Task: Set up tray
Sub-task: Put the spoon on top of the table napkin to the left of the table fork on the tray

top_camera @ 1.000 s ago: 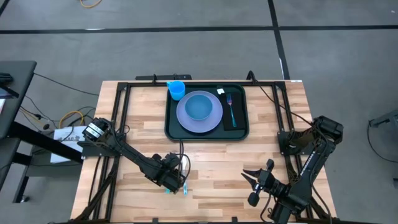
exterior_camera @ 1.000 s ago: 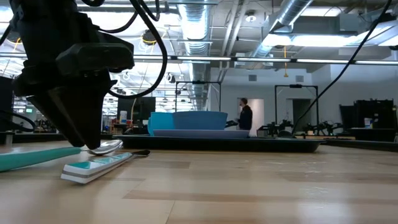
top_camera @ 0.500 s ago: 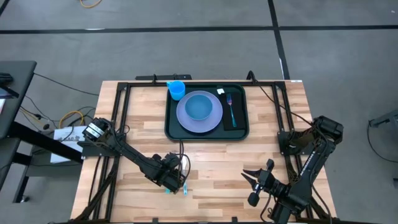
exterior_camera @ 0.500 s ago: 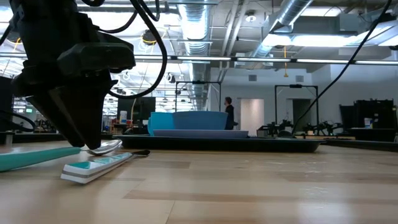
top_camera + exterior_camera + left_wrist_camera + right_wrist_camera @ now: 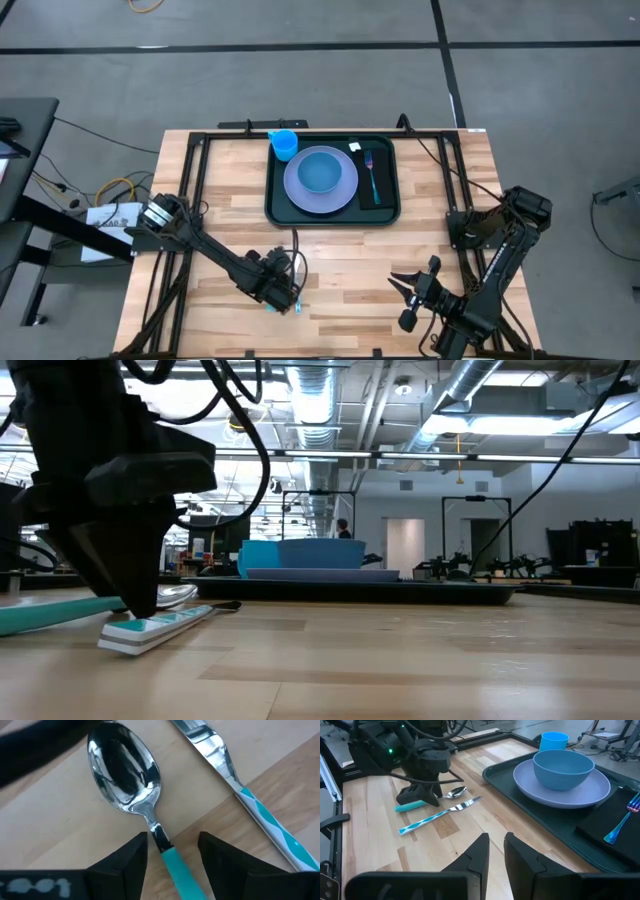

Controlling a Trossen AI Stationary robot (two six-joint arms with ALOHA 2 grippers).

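The left arm reaches low across the near left of the table, its left gripper (image 5: 284,297) pointing down with fingers (image 5: 125,862) parted. The right arm is folded at the near right, its right gripper (image 5: 400,284) raised, fingers (image 5: 476,854) slightly apart.

The table (image 5: 230,200) is pale, matt wood with visible grain. Near its front edge a spoon (image 5: 125,775) has a mirror-polished metal bowl and a smooth teal plastic handle; beside it a knife (image 5: 240,785) shows shiny metal with a glossy teal-and-white handle. Farther back, the tray (image 5: 520,800) looks like dark plastic with a slight sheen, carrying a smooth lavender plate (image 5: 530,782) and blue bowl (image 5: 563,769).
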